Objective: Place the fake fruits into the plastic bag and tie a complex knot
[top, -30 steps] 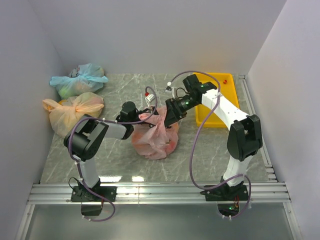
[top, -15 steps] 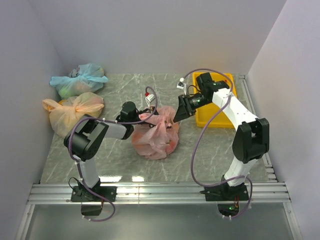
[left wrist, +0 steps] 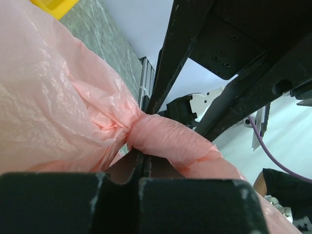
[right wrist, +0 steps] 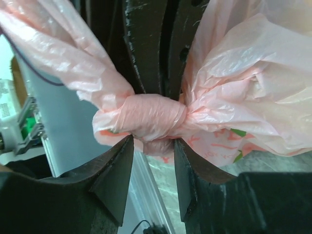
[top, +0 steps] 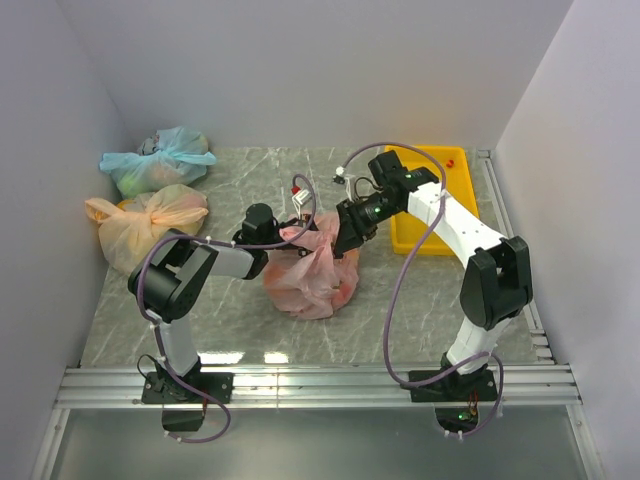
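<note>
Right jaws back, astride wrist-view knot (right wrist: 153, 117)

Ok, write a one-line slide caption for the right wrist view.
Right pincer up against the knot tied in the pink bag, one jaw on each side.

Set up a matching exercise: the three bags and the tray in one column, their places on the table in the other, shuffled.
Things:
1. pink bag
2. blue-green bag
3. peach-orange bag
4. yellow tray

Places on the table:
A. far left corner
B. far right side
C. middle
D. left edge, a little nearer than the corner

Pairs: 1-C, 2-A, 3-D, 4-B
</note>
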